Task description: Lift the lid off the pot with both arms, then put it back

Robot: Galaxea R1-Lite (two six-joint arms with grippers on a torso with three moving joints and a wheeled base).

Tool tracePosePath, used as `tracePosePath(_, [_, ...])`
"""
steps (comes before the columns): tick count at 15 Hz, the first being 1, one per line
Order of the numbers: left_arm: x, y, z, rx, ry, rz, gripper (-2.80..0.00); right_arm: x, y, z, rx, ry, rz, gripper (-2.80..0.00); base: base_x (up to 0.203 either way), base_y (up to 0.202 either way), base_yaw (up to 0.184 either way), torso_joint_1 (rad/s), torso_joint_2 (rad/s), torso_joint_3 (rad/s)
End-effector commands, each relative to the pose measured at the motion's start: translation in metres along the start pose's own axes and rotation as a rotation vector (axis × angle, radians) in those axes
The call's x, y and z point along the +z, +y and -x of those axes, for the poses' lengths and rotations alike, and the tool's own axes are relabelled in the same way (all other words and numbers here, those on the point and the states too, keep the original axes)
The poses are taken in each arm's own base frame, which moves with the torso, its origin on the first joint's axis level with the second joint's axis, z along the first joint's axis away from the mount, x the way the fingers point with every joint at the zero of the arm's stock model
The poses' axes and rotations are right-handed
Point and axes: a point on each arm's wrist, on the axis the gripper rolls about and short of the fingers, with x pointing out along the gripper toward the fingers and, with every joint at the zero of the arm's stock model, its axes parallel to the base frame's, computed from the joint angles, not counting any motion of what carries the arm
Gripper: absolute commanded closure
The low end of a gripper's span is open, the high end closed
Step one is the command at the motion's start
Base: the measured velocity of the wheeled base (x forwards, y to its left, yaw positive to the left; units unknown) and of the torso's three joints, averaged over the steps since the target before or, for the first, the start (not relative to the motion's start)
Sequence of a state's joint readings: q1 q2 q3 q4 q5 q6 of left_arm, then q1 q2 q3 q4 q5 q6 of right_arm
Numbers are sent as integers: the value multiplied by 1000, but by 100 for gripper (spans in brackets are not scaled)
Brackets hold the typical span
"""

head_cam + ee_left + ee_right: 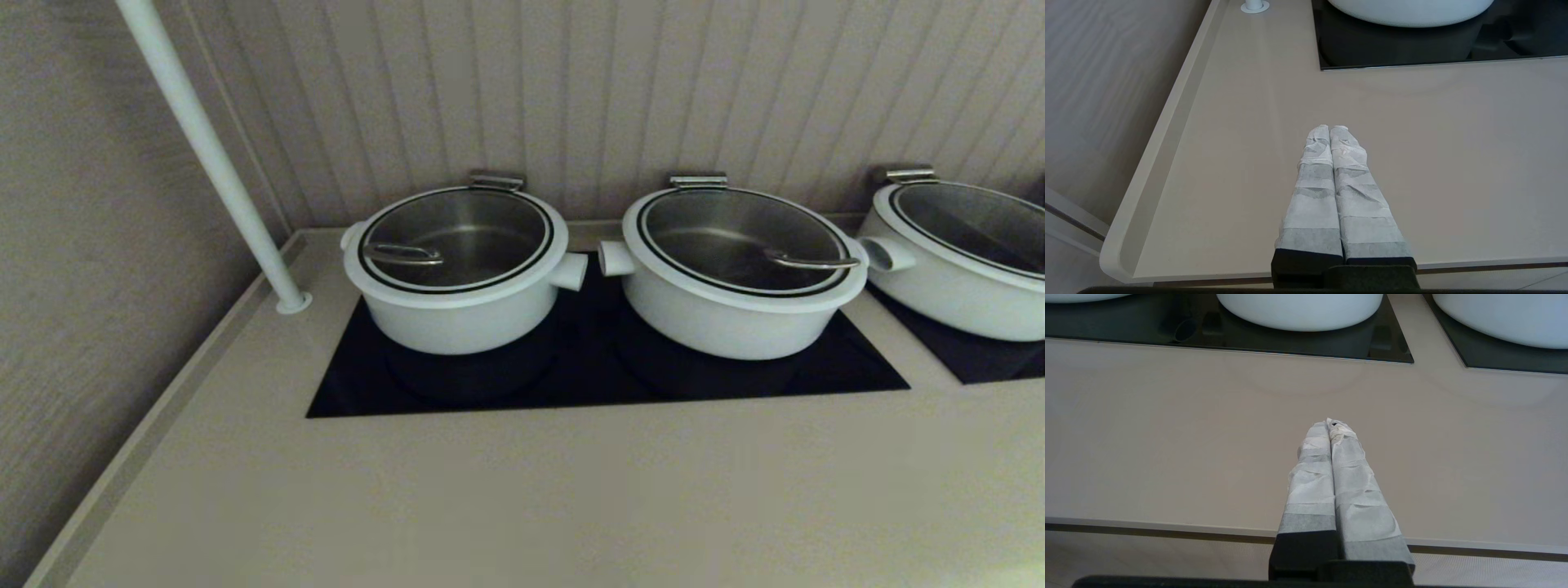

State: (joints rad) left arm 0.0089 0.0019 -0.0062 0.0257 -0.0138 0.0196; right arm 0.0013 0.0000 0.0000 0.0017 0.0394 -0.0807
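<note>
The pot [457,314] is the narrower, deeper white one at the left end of the black cooktop [588,384]. Its glass lid [469,233] sits on it, with the steel loop handle [402,255] on the lid's left side. Neither arm shows in the head view. My left gripper [1329,127], its fingers wrapped in white tape, is shut and empty over the counter's front, short of the pot's base [1408,12]. My right gripper [1329,421] is also shut and empty over the counter's front edge. There a sliver of the pot [1077,296] shows at the far left.
Two wider white pots with glass lids stand to the right, one in the middle [739,282] and one at the far right [959,261]. A white pole [214,159] rises from the counter's back left corner. A raised lip [1167,134] edges the beige counter's left side.
</note>
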Motion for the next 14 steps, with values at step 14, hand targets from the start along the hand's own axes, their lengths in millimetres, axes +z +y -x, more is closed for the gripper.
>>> tracePosePath(14, [0,0,0,0,0,0,0,0,0,0,1,-1,0,0,0,0,0,0,0,0])
